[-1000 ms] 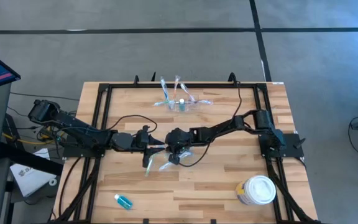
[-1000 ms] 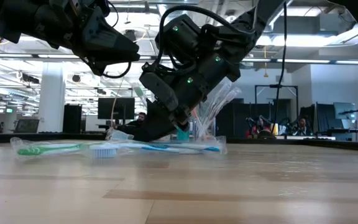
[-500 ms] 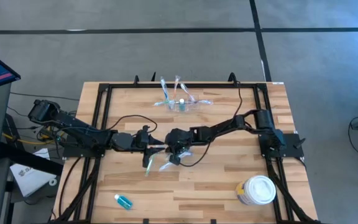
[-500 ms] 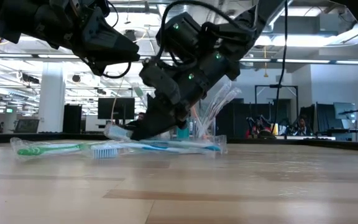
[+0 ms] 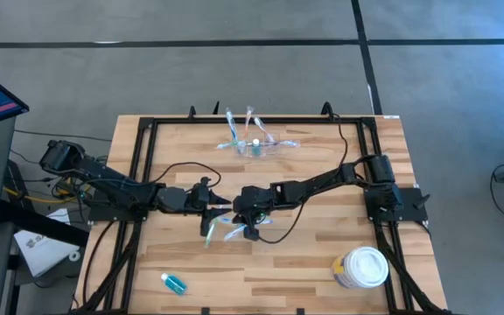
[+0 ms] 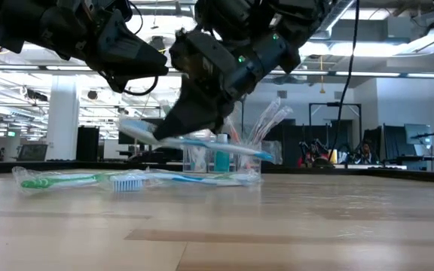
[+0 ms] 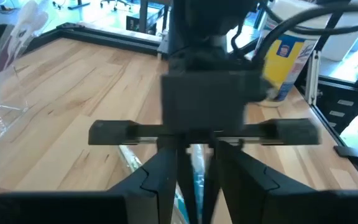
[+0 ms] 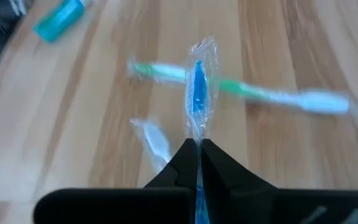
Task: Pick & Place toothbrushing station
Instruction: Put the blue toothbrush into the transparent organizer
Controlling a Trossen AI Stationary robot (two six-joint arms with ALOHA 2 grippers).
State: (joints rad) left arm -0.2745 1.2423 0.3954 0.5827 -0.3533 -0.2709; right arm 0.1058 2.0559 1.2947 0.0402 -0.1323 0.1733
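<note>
Right claw (image 6: 173, 129) is pinching a wrapped blue toothbrush (image 6: 202, 143) by the thin wrapper, lifted clear of the worktop (image 5: 322, 254). Risk: wrapper slips or the brush swings and drops, or it knocks the green toothbrush (image 6: 74, 180) lying below. Left claw (image 5: 206, 206) hovers just beside, part spread, holding nothing; collision possible. Toothbrush holder (image 5: 254, 140) sits at the far worktop edge, well apart.

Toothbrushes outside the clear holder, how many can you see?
3. A blue wrapped toothbrush is held off the table in the right gripper. A green toothbrush and a paler wrapped toothbrush lie on the wood below. The arms may hide others.
</note>
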